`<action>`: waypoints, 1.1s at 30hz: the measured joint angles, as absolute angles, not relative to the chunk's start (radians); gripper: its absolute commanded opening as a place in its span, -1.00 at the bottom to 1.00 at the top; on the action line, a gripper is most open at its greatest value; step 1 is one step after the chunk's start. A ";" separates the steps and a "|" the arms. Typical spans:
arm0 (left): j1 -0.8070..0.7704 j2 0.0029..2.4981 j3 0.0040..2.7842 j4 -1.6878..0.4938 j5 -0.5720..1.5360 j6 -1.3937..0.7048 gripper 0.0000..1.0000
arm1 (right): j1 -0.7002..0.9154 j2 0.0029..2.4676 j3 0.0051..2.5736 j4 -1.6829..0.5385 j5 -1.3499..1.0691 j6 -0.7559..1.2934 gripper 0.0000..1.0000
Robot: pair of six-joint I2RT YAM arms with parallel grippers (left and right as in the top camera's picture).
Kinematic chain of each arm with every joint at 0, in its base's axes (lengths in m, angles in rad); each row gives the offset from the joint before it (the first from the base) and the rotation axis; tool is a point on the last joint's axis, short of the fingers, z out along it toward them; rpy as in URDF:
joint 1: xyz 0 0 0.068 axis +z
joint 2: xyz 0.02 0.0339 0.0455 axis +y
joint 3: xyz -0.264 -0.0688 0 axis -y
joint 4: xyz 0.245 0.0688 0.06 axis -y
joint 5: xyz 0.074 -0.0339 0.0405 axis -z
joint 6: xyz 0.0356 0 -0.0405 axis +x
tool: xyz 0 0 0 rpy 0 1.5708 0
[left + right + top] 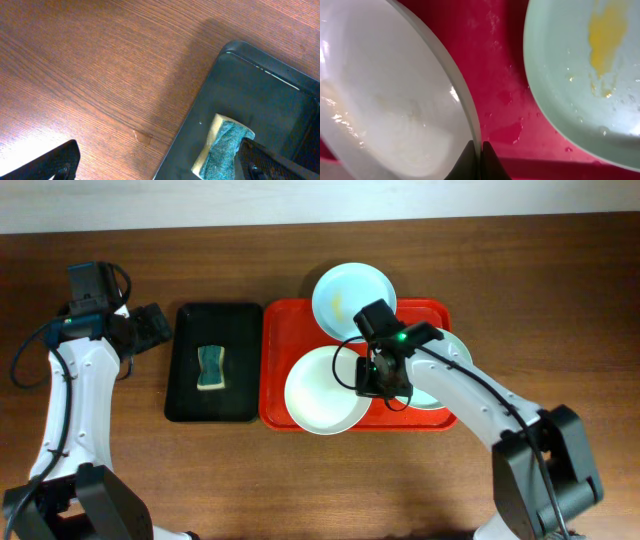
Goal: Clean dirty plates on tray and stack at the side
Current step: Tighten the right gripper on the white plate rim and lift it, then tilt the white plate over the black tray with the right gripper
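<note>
one white plate (322, 392), rim pinched by right end effector (480, 159)

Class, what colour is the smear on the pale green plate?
Yellow. The smear on the green plate shows best from the right wrist.

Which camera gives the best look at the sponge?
Overhead: the sponge lies whole in the black tray. Left wrist shows most of it, cut off at the frame edge. Right wrist shows none of it.
</note>
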State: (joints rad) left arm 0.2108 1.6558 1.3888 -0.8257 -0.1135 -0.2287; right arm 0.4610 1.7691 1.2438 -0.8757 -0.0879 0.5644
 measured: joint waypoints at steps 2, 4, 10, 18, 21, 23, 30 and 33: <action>0.211 1.656 1.389 -0.826 -0.113 -0.229 0.99 | 0.461 1.748 1.244 -0.883 -0.097 0.564 -0.92; 0.211 1.656 1.389 -0.826 -0.113 -0.229 0.99 | 0.461 1.724 1.244 -0.883 -0.113 0.563 -0.92; 0.211 1.656 1.389 -0.826 -0.113 -0.229 0.99 | 0.461 1.686 1.271 -0.878 -0.187 0.563 -0.92; 0.211 1.656 1.389 -0.826 -0.113 -0.229 0.99 | 0.461 1.685 1.278 -0.738 -0.212 0.577 -0.92; 0.211 1.656 1.389 -0.826 -0.113 -0.229 0.99 | 0.474 1.686 1.278 -0.677 -0.196 0.617 -0.92; 0.211 1.656 1.389 -0.826 -0.113 -0.229 0.99 | 0.499 1.686 1.278 -0.632 -0.173 0.636 -0.92; 0.211 1.656 1.389 -0.826 -0.113 -0.229 0.99 | 0.672 1.709 1.279 -0.435 0.015 0.682 -0.92; 0.211 1.656 1.389 -0.826 -0.113 -0.229 0.99 | 0.722 1.735 1.279 -0.339 0.085 0.682 -0.92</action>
State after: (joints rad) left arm 0.2108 1.6558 1.3888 -0.8261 -0.1135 -0.2291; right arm 0.7223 1.7351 1.2793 -0.3393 0.0853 0.6819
